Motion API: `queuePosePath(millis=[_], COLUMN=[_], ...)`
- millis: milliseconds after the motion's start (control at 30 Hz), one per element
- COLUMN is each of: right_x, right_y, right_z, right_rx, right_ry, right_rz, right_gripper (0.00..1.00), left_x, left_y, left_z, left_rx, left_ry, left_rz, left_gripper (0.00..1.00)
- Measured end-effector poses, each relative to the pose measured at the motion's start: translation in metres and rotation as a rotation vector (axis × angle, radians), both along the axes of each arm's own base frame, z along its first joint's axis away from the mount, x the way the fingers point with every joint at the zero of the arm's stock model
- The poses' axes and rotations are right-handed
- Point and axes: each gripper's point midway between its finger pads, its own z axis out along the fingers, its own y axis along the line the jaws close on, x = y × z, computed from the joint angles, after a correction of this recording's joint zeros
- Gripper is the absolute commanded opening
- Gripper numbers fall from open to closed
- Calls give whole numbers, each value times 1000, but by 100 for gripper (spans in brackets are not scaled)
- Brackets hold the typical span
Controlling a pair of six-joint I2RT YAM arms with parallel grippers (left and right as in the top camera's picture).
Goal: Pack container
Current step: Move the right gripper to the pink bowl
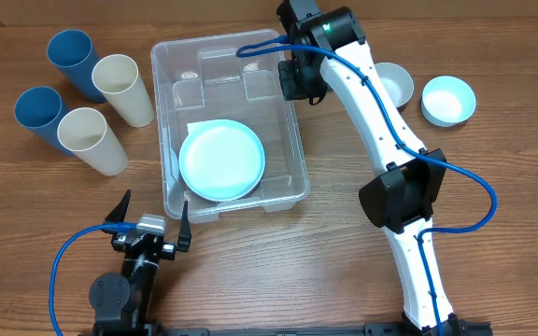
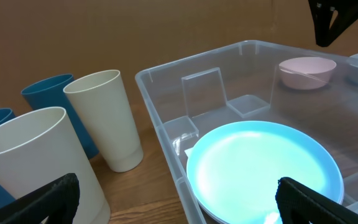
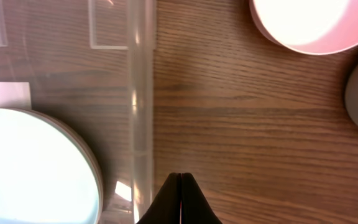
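Observation:
The container [image 1: 158, 103] is a large clear bin in the middle of the table, with a stack of light blue plates [image 1: 221, 161] at its near end. My left gripper [image 1: 152, 217] is open and empty, just short of the bin's near left corner. In the left wrist view its jaws [image 2: 179, 205] frame the bin's rim [image 2: 197, 57] and the plates [image 2: 263, 165]. My right gripper [image 1: 297, 89] is at the bin's far right rim. In the right wrist view its fingers [image 3: 179, 186] are shut and empty just above and beside that rim [image 3: 140, 93].
Two blue cups [image 1: 71, 58] and two cream cups [image 1: 124, 86] stand left of the bin; they also show in the left wrist view [image 2: 104, 118]. A pinkish white bowl [image 1: 398, 82] and a light blue bowl [image 1: 448, 100] sit to the right.

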Motion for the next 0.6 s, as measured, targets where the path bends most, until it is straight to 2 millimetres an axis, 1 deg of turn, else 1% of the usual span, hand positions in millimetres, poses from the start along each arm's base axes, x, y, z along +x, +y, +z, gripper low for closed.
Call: queuePosePath(millis=[67,133,167,233,267,333,400,500,600], right_x=[-1,-9,-15,-35,-43,-47,-54,-61,-64], right_y=[-5,-13,-16,-25,-28,-21,-6,8,14], right_z=[-3,-14,-19,-29,-30,-30,-30,-28,-28], right_rx=[-10,-33,-47,-85,-95,-50,29,81,100], right_ry=[13,62,92,186,216,246,289,322,338], right_rz=[-19,-50,-59,-97,-117,-131,-135,-151,-201], right_gripper=[4,4,4,4,4,4,4,4,4], left_x=[0,0,0,0,0,0,0,0,0], left_y=[0,0,0,0,0,0,0,0,0], left_z=[0,0,0,0,0,0,0,0,0], left_rx=[0,0,0,0,0,0,0,0,0], left_ry=[0,0,0,0,0,0,0,0,0], left_rz=[0,0,0,0,0,0,0,0,0], left_gripper=[100,100,100,100,100,100,100,100,100])
